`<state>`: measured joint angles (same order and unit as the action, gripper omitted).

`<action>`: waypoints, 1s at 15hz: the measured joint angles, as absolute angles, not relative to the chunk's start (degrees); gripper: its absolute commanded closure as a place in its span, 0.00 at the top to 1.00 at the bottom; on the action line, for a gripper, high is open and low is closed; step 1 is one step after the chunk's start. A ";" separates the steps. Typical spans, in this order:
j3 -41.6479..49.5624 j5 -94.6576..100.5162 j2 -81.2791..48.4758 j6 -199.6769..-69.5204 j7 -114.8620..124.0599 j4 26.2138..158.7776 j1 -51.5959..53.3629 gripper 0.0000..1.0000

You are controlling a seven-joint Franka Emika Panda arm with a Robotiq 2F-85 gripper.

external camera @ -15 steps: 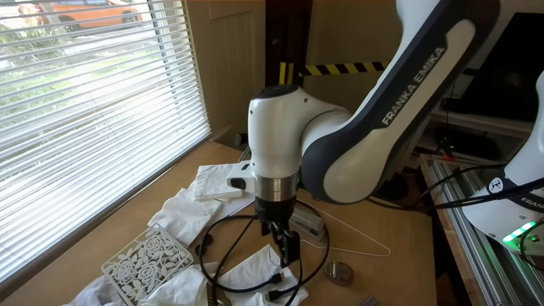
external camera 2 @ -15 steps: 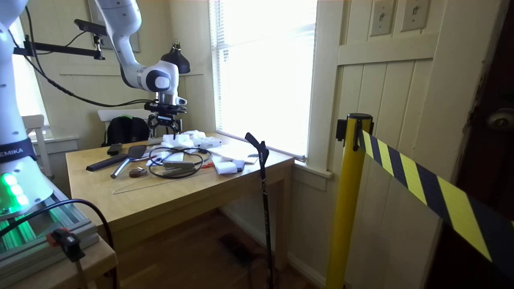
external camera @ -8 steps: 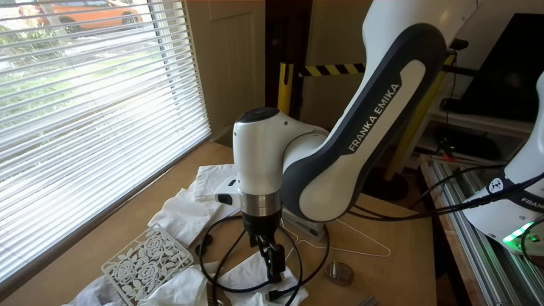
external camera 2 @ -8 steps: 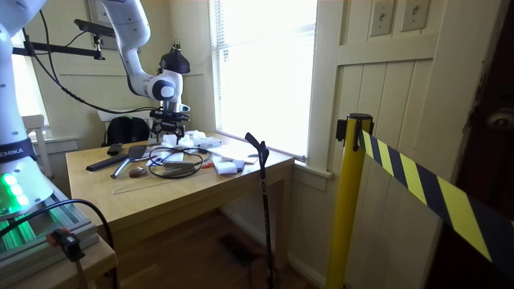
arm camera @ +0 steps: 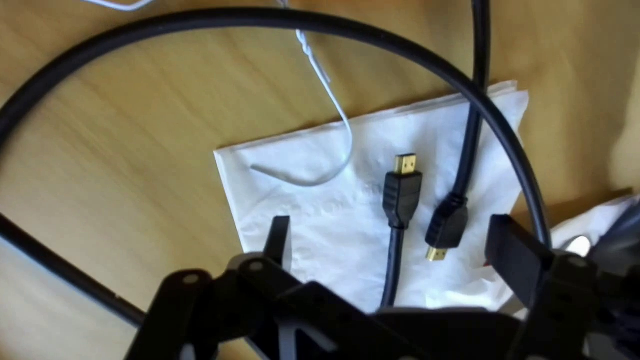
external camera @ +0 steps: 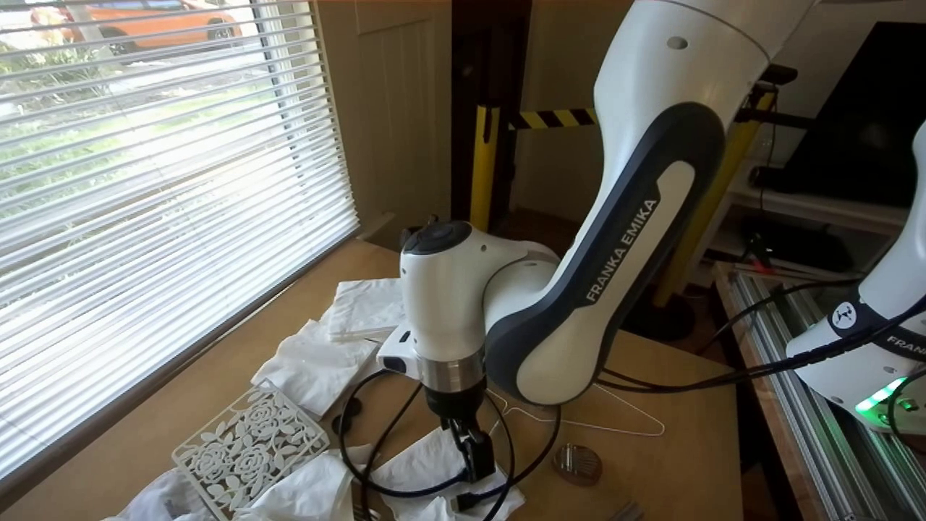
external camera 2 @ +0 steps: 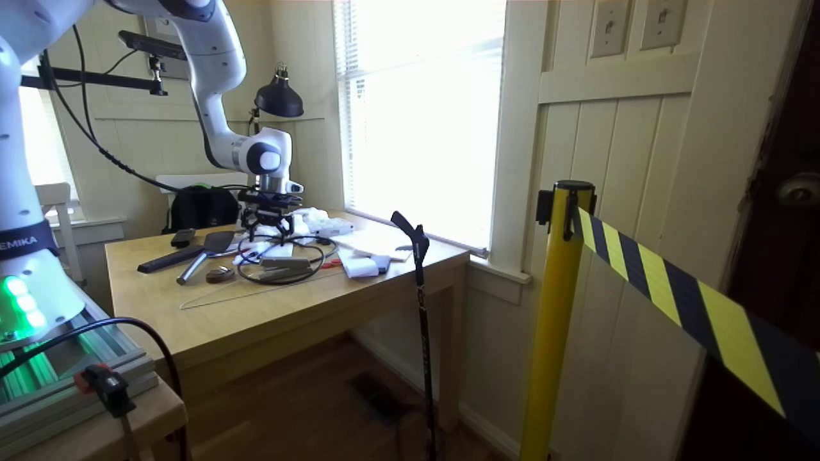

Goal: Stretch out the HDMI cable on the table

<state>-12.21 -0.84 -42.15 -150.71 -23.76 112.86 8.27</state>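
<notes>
Black HDMI cable (arm camera: pixel 240 18) is lying looped on the table (arm camera: pixel 150 100), its two roughly parallel plugs (arm camera: pixel 402 199) pointing opposite ways over a white cloth (arm camera: pixel 325 215), and I am holding my claw (arm camera: pixel 392 245) wide, both showing between its fingers (arm camera: pixel 517 260).

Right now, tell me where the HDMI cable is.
In the wrist view, the cable loops across the table, its two plugs right of centre over the white cloth, between the gripper's open fingers.

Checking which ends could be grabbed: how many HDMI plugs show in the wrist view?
2, both over the white cloth: the left plug, tip toward picture top, and the right plug, tip toward picture bottom.
</notes>
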 measured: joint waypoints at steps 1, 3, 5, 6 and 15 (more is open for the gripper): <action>-11.92 -0.14 -43.11 -150.74 -23.05 112.35 8.48 1.00; -11.79 0.82 -44.69 -150.76 -22.09 111.23 8.68 0.93; -11.79 1.35 -45.84 -150.76 -21.61 110.06 8.87 0.87; -11.80 1.45 -46.25 -150.76 -21.52 109.57 9.00 0.85; -11.56 1.69 -47.22 -150.56 -20.30 108.33 9.53 0.42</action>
<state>-11.56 1.69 -47.22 -150.56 -20.30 108.33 9.53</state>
